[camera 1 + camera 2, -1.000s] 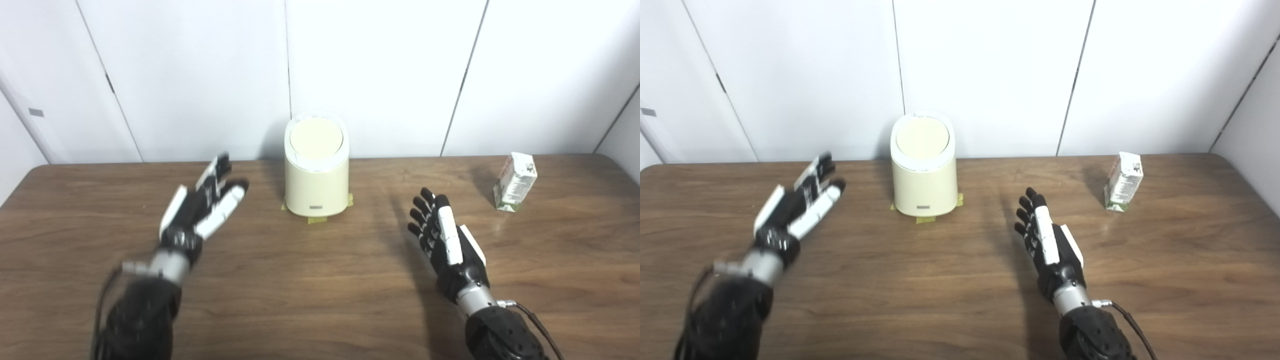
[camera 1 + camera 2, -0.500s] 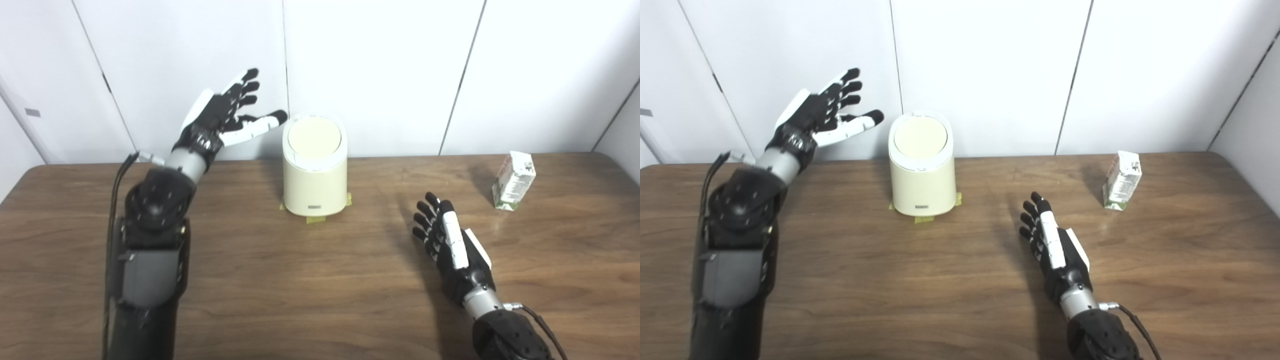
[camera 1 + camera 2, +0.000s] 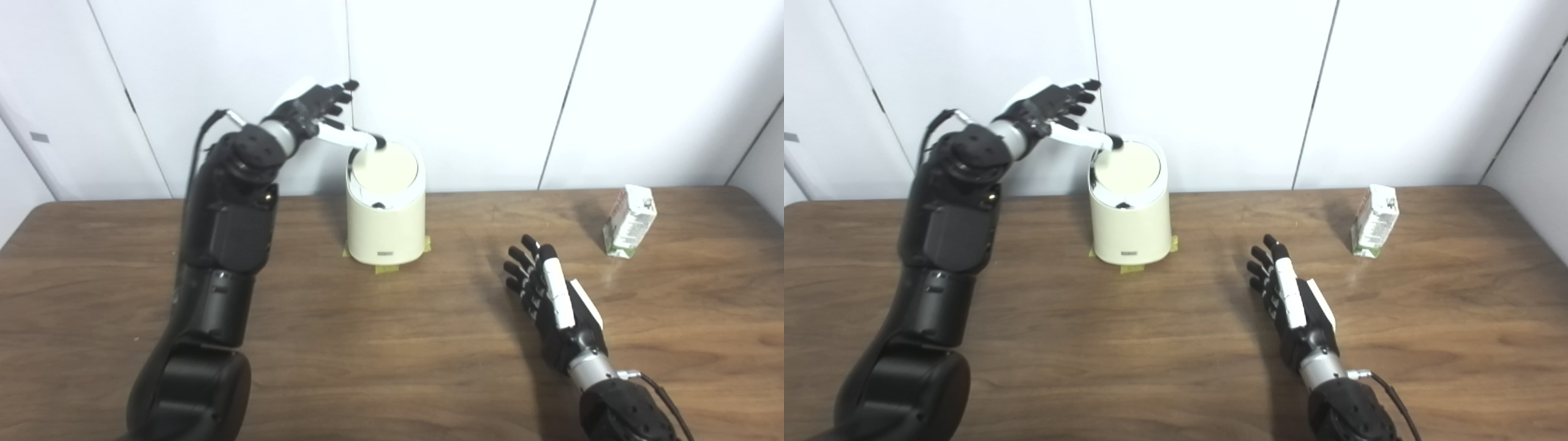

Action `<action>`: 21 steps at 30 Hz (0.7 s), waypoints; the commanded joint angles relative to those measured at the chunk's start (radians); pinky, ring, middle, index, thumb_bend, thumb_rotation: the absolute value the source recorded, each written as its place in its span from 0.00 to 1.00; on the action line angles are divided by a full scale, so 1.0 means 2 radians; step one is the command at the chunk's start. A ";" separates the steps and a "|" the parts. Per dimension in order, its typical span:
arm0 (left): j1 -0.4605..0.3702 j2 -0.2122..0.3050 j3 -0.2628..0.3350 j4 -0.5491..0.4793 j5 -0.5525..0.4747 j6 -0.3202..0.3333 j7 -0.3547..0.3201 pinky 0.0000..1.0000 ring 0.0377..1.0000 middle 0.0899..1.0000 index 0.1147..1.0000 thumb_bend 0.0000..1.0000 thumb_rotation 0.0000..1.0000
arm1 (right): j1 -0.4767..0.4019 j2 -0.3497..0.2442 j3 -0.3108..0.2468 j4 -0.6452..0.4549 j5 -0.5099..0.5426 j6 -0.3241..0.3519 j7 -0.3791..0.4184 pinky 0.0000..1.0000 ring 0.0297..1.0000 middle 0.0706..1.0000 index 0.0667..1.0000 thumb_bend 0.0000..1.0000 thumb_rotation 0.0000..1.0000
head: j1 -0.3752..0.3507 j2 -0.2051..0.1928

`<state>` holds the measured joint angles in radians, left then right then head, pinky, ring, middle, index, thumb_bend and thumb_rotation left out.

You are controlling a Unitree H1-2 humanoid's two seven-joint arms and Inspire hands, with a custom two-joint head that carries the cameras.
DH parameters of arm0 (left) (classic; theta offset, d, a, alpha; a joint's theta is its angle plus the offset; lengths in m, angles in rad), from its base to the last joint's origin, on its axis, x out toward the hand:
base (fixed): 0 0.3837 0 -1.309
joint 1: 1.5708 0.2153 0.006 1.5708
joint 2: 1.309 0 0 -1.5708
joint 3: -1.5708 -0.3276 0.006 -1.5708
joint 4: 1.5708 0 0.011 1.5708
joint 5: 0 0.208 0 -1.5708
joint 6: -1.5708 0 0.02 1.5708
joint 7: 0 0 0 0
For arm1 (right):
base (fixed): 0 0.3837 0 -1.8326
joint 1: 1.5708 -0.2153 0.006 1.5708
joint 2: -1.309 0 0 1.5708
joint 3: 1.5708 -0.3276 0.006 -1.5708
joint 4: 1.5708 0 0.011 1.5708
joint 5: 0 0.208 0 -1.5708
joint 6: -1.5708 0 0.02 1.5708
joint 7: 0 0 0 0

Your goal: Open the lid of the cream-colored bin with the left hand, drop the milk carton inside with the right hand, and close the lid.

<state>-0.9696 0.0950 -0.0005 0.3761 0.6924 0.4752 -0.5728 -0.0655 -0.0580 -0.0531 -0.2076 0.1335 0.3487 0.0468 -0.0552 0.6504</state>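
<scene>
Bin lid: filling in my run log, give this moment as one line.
left hand: open, thumb above lid | lid: closed | right hand: open, idle | carton: on table

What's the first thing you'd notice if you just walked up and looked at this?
The raised black-and-white left hand, at the back of the brown wooden table, with its thumb above the round tilting lid of the cream-colored cylindrical bin. Nearer, the right hand waits open above the table, and the small white-and-green milk carton stands alone at far right.
</scene>
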 commanded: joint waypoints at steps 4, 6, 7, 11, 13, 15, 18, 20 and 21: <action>-0.059 0.010 -0.035 0.033 -0.002 -0.004 0.041 0.93 0.95 0.97 0.96 0.91 0.00 | -0.015 0.001 0.000 -0.023 0.000 -0.010 0.000 0.94 0.93 0.94 0.99 0.62 1.00 | -0.003 0.002; -0.066 0.017 -0.065 0.049 0.005 -0.010 0.060 0.89 0.93 0.95 0.94 0.92 0.00 | -0.016 0.003 0.001 -0.026 0.000 -0.009 -0.002 0.94 0.92 0.94 0.99 0.62 1.00 | -0.004 0.004; -0.070 0.021 -0.081 0.056 0.011 -0.012 0.069 0.84 0.90 0.93 0.92 0.94 0.00 | -0.016 0.004 0.001 -0.027 0.000 -0.008 -0.002 0.94 0.92 0.94 0.99 0.62 1.00 | -0.004 0.005; -0.081 0.033 -0.136 0.072 0.028 -0.014 0.085 0.60 0.77 0.79 0.89 0.96 0.00 | -0.017 0.006 0.001 -0.029 0.000 -0.004 -0.005 0.93 0.92 0.94 0.99 0.63 1.00 | -0.004 0.007; -0.085 0.039 -0.164 0.076 0.040 -0.015 0.088 0.60 0.79 0.82 0.89 0.96 0.00 | -0.018 0.006 0.002 -0.030 -0.001 -0.003 -0.007 0.92 0.92 0.94 0.99 0.63 1.00 | -0.004 0.008; -0.088 0.044 -0.184 0.078 0.045 -0.018 0.092 0.71 0.86 0.89 0.88 0.96 0.00 | -0.019 0.007 0.003 -0.030 -0.003 -0.003 -0.007 0.92 0.92 0.94 0.99 0.63 1.00 | -0.005 0.008; -0.090 0.049 -0.206 0.079 0.052 -0.022 0.097 0.82 0.93 0.95 0.88 0.95 0.02 | -0.019 0.008 0.005 -0.031 -0.004 -0.004 -0.007 0.91 0.92 0.94 0.99 0.63 1.00 | -0.005 0.008; -0.091 0.051 -0.215 0.082 0.052 -0.025 0.104 0.81 0.93 0.95 0.88 0.94 0.02 | -0.020 0.009 0.006 -0.032 -0.005 -0.004 -0.008 0.91 0.92 0.94 0.98 0.64 1.00 | -0.006 0.008; -0.091 0.052 -0.218 0.083 0.052 -0.027 0.106 0.81 0.93 0.95 0.88 0.94 0.02 | -0.020 0.009 0.007 -0.032 -0.006 -0.004 -0.009 0.91 0.92 0.94 0.98 0.64 1.00 | -0.006 0.008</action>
<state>-1.0761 0.1800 -0.4349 0.5459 0.7796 0.4467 -0.3934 -0.0663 -0.0457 -0.0420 -0.2329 0.1239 0.3540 0.0339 -0.0660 0.6657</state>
